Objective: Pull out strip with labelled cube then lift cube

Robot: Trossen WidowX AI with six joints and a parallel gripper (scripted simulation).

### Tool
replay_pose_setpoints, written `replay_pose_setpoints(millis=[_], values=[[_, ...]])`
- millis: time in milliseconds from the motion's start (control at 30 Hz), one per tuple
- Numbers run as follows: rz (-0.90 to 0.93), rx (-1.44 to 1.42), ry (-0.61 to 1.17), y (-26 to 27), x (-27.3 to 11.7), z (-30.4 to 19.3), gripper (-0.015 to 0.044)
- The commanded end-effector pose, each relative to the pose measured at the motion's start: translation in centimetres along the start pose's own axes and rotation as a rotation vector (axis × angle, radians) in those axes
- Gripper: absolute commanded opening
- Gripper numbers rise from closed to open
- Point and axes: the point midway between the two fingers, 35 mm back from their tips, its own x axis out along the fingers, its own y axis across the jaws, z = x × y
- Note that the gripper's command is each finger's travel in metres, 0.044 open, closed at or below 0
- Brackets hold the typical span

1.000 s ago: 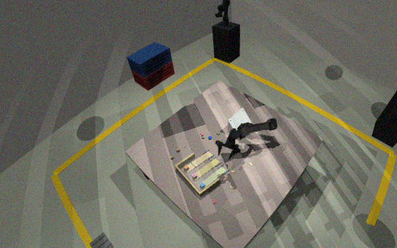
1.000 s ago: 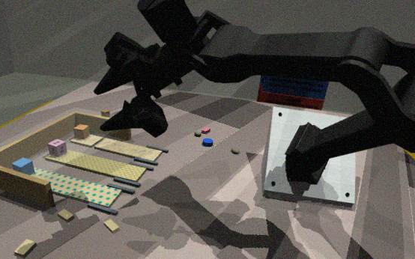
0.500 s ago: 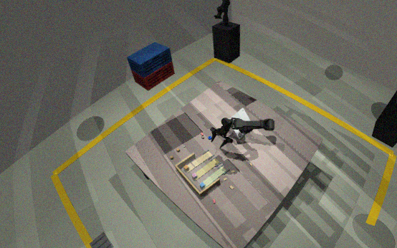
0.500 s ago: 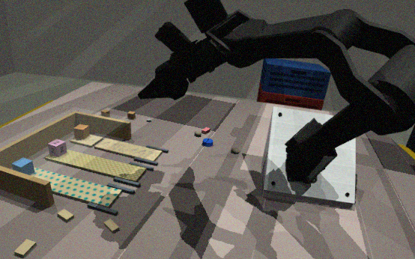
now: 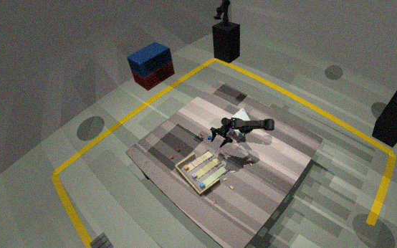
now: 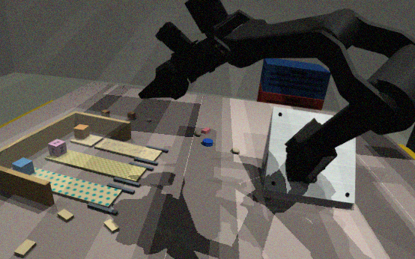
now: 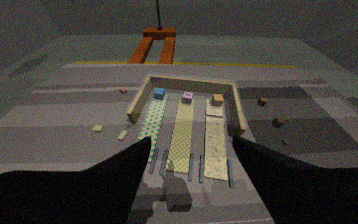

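Evidently you were only approaching: your black parallel-jaw gripper [image 7: 190,142] hung spread, empty, over mid-bench. The lilac labelled cube [image 7: 187,96] sat on the unbroken yellow checked strip [image 7: 182,140] near the far edge; next, descend onto that strip's near end.

Matt wood-look tray walls [image 6: 34,139], patterned cloth-like strips [image 6: 97,165], pale smooth base plate [image 6: 337,172]

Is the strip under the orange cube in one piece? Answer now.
No: the strip is split, and the orange cube sits on a short piece apart from the long one.
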Motion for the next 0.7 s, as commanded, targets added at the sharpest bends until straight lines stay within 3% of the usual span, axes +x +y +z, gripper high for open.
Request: replay_pose_setpoints(millis=[0, 433, 667], values=[[-0.028, 0.036, 0.015, -0.4, 0.5, 0.1, 0.0348], [-0.079, 0.127, 0.562, -0.6, 8.5, -1.9, 0.0006], [-0.062, 0.131, 0.886, 1.3, 11.3, -4.5, 0.0]])
